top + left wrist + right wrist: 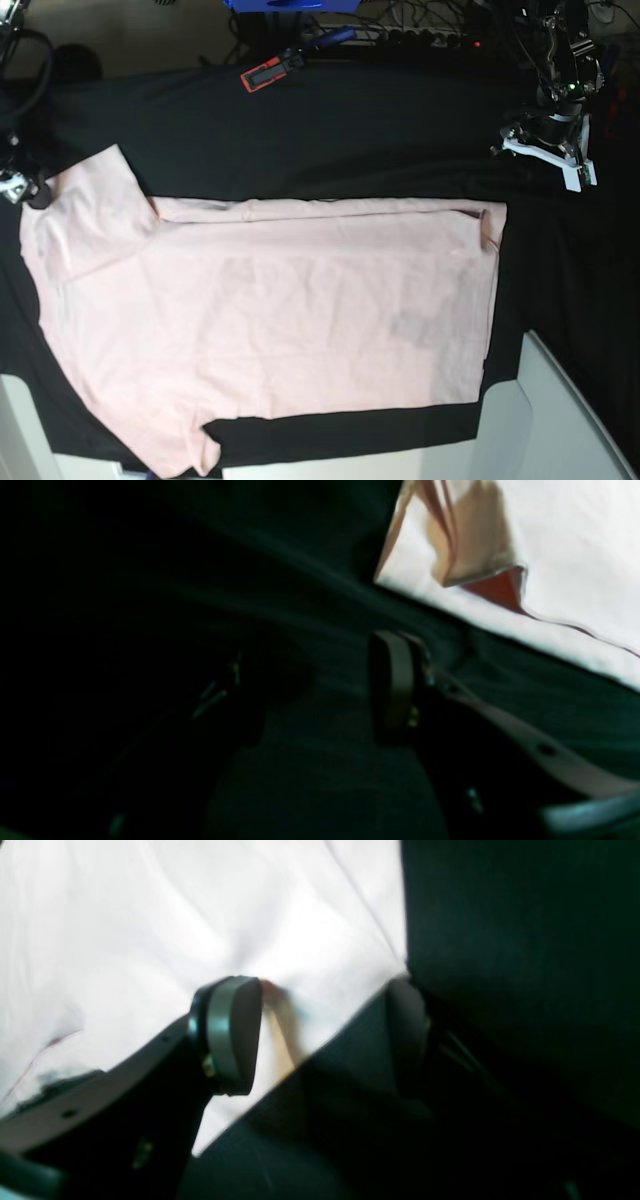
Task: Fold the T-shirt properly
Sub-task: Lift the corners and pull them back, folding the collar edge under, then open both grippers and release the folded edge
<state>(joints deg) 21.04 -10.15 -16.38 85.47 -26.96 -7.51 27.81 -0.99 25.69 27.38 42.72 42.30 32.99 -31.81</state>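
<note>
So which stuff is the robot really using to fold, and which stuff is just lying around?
For the job:
- T-shirt, pale pink, spread flat
- left claw, open, off the shirt
- right claw, open, at the shirt's edge

Just lying about:
- red and black tool at the back
- blue thing behind it
- tangle of cables
- black table cloth

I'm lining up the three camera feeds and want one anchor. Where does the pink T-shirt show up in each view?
Left wrist: the T-shirt fills the upper right corner, a folded corner showing.
Right wrist: it covers the upper left, behind the right tool, which straddles its edge.
Base: it lies spread flat across the centre and left.
Shared landmark: the black table cloth, dark beside the shirt's edge in all three.
</note>
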